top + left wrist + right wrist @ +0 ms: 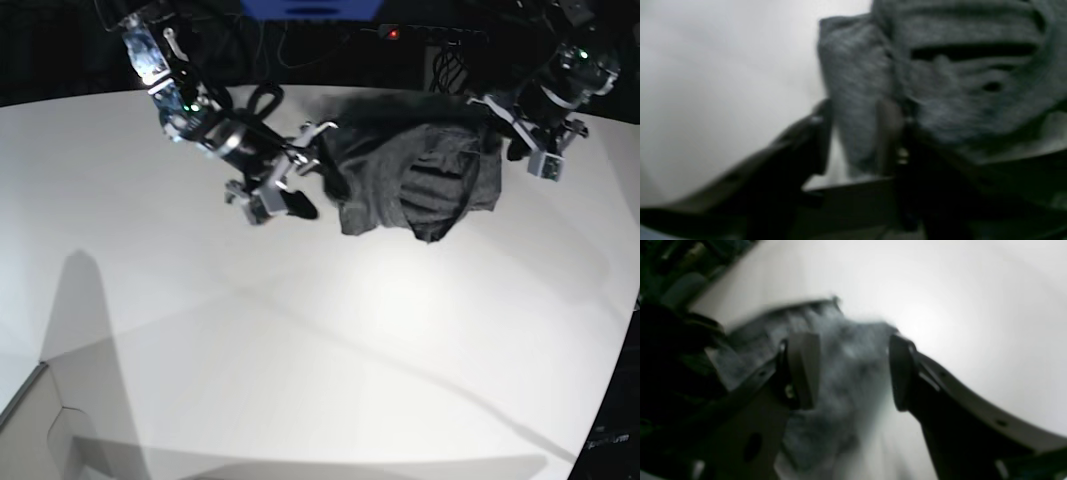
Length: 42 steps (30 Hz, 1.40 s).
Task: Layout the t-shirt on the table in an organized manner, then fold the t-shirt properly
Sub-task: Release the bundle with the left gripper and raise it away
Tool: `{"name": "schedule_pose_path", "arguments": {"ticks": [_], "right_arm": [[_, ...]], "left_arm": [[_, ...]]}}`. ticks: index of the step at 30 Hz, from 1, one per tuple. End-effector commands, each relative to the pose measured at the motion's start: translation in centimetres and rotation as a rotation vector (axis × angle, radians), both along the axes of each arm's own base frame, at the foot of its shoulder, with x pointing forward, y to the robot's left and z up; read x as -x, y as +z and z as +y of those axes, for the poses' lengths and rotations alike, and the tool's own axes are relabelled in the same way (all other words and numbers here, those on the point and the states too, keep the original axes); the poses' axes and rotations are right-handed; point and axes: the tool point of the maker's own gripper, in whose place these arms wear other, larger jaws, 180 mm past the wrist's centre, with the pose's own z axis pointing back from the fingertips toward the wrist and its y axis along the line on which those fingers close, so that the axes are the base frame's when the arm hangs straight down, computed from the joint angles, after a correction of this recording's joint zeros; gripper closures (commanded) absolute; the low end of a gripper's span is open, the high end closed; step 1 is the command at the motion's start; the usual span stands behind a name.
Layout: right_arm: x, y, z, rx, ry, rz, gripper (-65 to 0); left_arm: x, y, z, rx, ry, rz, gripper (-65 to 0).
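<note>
The dark-grey t-shirt lies bunched and wrinkled near the far edge of the white table. My right gripper hovers at the shirt's left edge. In the right wrist view this gripper is open, jaws wide apart, with blurred shirt cloth behind the gap. My left gripper is at the shirt's right edge. In the left wrist view it stands partly open; the shirt lies on the table below, behind the gap between the fingers.
Beyond the table's far curved edge is a dark area with cables and a red light. A pale panel edge shows at the bottom left corner. Bare white tabletop spreads in front of the shirt.
</note>
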Motion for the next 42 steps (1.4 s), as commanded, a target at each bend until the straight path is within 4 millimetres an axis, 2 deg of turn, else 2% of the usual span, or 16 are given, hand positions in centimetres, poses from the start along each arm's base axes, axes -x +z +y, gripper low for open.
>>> {"name": "schedule_pose_path", "arguments": {"ticks": [1,5,11,14,19,22,25,30,36,42], "right_arm": [[-0.6,1.9,-0.3,-0.048,-0.025,-0.05,-33.7],[0.0,2.0,-2.0,-0.045,-0.073,-0.042,-33.8],[1.3,0.6,-3.8,-0.027,-0.122,0.003,-33.7],[1.8,0.1,-4.2,-0.011,-0.116,0.014,-33.7],[2.5,-0.3,-4.4,-0.004,-0.114,0.031,-33.7],[2.6,-0.4,-4.4,-0.004,-0.114,0.035,-33.7],[2.7,-0.5,-4.4,-0.001,-0.113,0.039,-33.7],[2.7,-0.5,-4.3,-0.002,-0.109,0.041,-33.7],[2.9,-0.6,-4.2,-0.002,-0.106,0.045,-33.6],[3.1,-0.8,-4.3,0.0,-0.109,0.051,-33.6]], "left_arm": [[-0.2,0.7,0.0,0.002,0.006,-0.027,-27.5],[-0.1,0.6,-0.8,0.033,0.013,-0.027,-29.3],[0.7,1.5,-2.3,0.181,0.018,-0.066,-29.4],[1.5,2.0,-2.4,0.237,0.007,-0.073,-29.4],[1.7,3.0,-2.9,0.315,0.007,-0.106,-29.4],[1.7,3.3,-2.3,0.331,0.045,-0.124,-29.4],[1.4,3.0,-1.6,0.336,0.081,-0.129,-29.4],[0.4,2.1,-1.7,0.372,0.095,-0.127,-29.4],[-0.1,1.1,-3.5,0.42,0.06,-0.106,-29.4],[-0.5,-0.1,-4.5,0.368,0.029,-0.067,-29.4]]}}
